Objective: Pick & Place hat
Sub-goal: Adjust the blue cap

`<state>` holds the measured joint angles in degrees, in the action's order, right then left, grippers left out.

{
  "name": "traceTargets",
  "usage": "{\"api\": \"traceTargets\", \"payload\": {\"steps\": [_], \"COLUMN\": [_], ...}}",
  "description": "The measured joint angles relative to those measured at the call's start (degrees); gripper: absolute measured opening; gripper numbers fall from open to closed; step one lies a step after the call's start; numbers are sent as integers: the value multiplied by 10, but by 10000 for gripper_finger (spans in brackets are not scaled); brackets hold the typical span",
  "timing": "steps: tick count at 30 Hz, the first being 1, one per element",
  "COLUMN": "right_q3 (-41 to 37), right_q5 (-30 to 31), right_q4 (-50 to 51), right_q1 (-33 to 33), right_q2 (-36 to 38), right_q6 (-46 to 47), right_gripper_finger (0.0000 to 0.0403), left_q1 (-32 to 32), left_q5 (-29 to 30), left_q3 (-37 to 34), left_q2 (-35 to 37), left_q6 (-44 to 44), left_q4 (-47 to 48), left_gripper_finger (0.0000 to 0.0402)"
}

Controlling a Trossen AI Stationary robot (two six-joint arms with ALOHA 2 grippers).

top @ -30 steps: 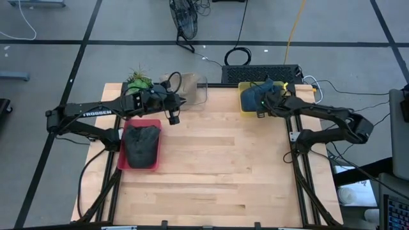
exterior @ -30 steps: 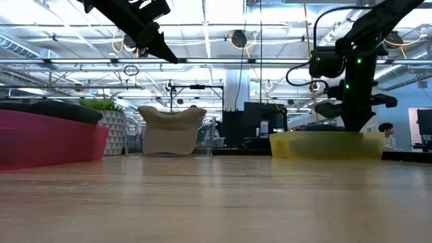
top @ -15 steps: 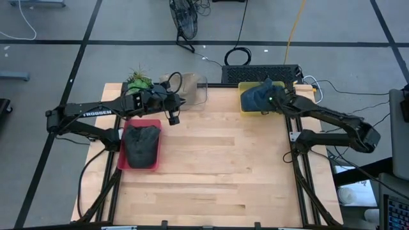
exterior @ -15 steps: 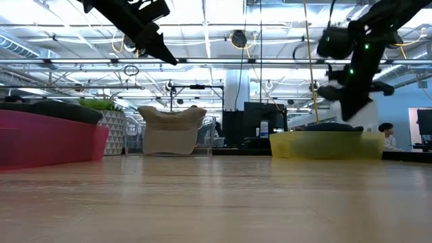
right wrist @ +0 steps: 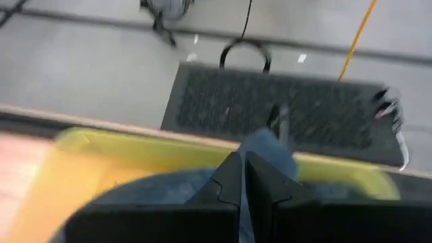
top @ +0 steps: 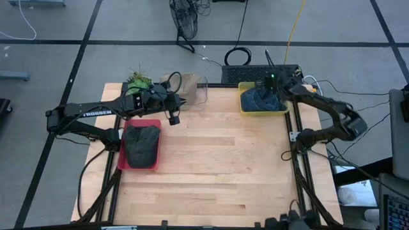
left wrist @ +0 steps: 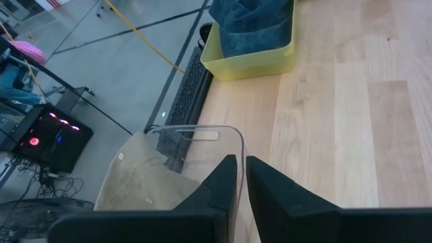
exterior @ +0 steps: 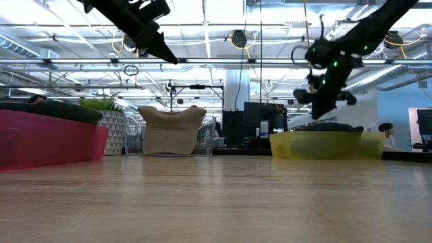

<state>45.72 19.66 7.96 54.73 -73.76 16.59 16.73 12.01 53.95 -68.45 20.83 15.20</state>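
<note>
Three hats on the table, each in its own bin, so it looks like a sorting setup: a dark hat [top: 141, 142] in the red bin [top: 121, 155], a tan hat [top: 181, 82] in the clear bin [top: 203, 91], a blue hat [top: 258, 97] in the yellow bin [top: 246, 108]. Right gripper [top: 269, 82] hangs over the yellow bin's far edge, fingers pinched fully together, nothing in them as far as I can tell. Left gripper [top: 178, 97] hovers beside the clear bin, fingers nearly touching and also empty, probably just waiting. Only writing I can read is "TROSSEN" on the left arm [top: 96, 113].
</note>
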Motion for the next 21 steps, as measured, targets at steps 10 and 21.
{"api": "traceTargets", "payload": {"steps": [10, 21], "right_q3": [3, -2], "right_q5": [-22, -46], "right_q4": [77, 39], "right_q1": [30, 27], "right_q2": [-78, -99], "right_q6": [6, 37], "right_gripper_finger": [0, 0], "left_q1": [0, 0], "left_q5": [0, 0], "left_q3": [0, 0], "left_q2": [0, 0], "left_q6": [0, -3], "left_q4": [32, 17], "left_gripper_finger": [46, 46]}}
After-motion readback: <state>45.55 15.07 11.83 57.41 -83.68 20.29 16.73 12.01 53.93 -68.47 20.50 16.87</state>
